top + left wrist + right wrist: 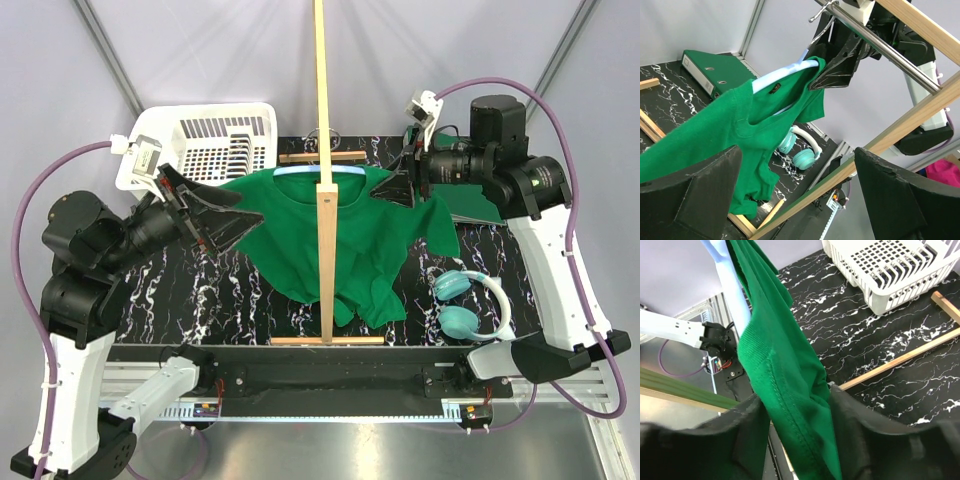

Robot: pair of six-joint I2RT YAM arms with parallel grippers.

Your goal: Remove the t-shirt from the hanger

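- Top view: shows a green t-shirt [330, 240] draped on the light blue hanger [300, 172] within the pale wooden stand [326, 100], above the black marbled table [200, 300], with a white basket [215, 140] on the left and teal headphones [462, 300] on the right.
- Catches the left gripper [250, 207] spread wide at the left-hand sleeve, clasping nothing, and the right gripper [395, 188] closing on the opposite shoulder.
- Left wrist view: looks past that gripper's two fingers [690, 195], set far apart with nothing between them, toward the shirt sagging off the hanger, whose silver hook sits up by a metal rail [880, 45].
- Picks out the right gripper closing around shoulder cloth just beside the hanger's end, and a green binder [715, 70] lying on the table behind.
- Right wrist view: frames green cloth between the two closing dark pads [750, 440], with the hanger's blue arm inside the shirt just above.
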